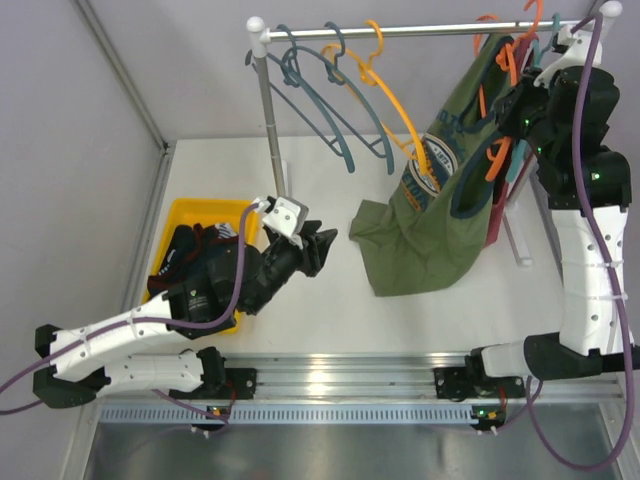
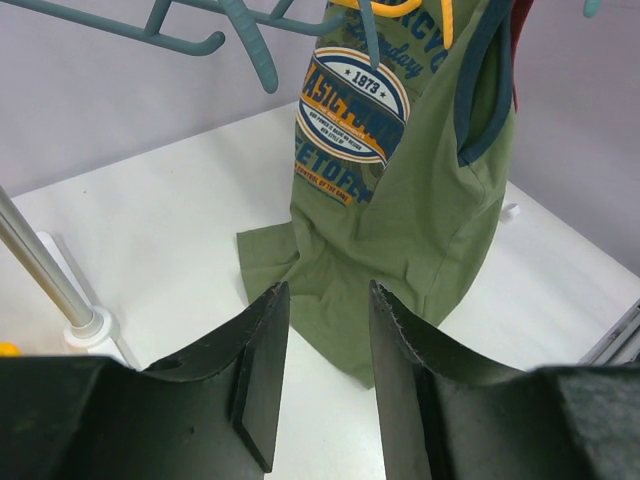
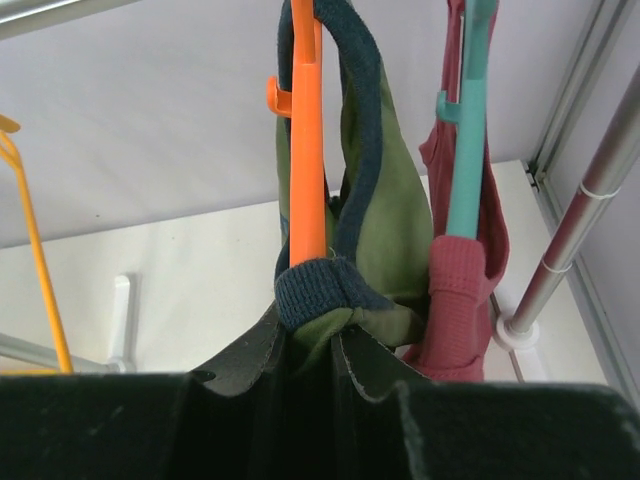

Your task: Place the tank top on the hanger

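The olive-green tank top (image 1: 430, 215) hangs from up by the rail, and its hem lies crumpled on the table. One navy-trimmed strap (image 3: 322, 290) is looped round an arm of the orange hanger (image 3: 306, 150). My right gripper (image 3: 305, 335) is shut on that bunched strap just under the hanger arm. From above, the right gripper (image 1: 520, 110) sits high beside the hanger (image 1: 497, 150). My left gripper (image 1: 325, 250) hovers high over the table, left of the hem, open with nothing between its fingers. In the left wrist view the left gripper (image 2: 328, 295) faces the tank top (image 2: 400, 230).
A yellow bin (image 1: 185, 212) at the left holds dark clothes (image 1: 195, 250). The rack's left pole (image 1: 270, 110) stands behind my left arm. Teal hangers (image 1: 320, 80) and an amber hanger (image 1: 385, 90) hang on the rail (image 1: 420, 30). A dark red top (image 3: 460, 290) hangs right of the strap.
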Controlling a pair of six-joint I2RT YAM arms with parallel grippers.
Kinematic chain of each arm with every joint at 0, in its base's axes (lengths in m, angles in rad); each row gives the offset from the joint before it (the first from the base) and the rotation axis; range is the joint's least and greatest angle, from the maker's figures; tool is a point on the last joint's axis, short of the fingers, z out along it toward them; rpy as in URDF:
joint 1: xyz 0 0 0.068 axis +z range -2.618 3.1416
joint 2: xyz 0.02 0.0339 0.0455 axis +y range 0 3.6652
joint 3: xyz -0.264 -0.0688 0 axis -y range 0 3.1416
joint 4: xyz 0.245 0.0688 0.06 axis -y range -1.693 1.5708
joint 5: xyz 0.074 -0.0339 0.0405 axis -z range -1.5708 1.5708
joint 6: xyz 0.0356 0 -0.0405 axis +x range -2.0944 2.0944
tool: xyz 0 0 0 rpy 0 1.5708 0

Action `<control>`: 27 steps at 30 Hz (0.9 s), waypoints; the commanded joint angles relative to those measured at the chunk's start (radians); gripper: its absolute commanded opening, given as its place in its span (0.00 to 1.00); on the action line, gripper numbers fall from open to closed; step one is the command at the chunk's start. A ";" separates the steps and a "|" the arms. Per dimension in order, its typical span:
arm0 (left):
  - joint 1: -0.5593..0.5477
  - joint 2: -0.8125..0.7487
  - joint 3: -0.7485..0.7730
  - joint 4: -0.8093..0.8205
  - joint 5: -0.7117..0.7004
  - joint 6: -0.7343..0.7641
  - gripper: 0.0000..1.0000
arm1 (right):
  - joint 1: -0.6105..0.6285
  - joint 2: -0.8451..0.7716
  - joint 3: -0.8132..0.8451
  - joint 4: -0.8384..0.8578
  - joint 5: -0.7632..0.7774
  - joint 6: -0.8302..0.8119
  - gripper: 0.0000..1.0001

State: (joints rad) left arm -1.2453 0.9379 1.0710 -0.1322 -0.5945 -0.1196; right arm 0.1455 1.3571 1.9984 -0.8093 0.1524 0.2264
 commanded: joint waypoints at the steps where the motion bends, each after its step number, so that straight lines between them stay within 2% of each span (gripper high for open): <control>1: 0.001 -0.011 -0.011 0.052 0.005 0.014 0.43 | -0.066 -0.003 0.043 0.076 -0.086 -0.013 0.00; 15: 0.001 0.006 -0.026 0.045 0.002 0.005 0.43 | -0.107 -0.033 -0.099 0.104 -0.148 -0.018 0.00; 27: 0.001 0.006 -0.040 0.052 -0.002 0.000 0.43 | -0.112 -0.039 -0.121 0.113 -0.174 -0.038 0.00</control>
State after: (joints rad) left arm -1.2449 0.9451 1.0351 -0.1329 -0.5945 -0.1207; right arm 0.0505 1.3434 1.8660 -0.7609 -0.0048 0.2077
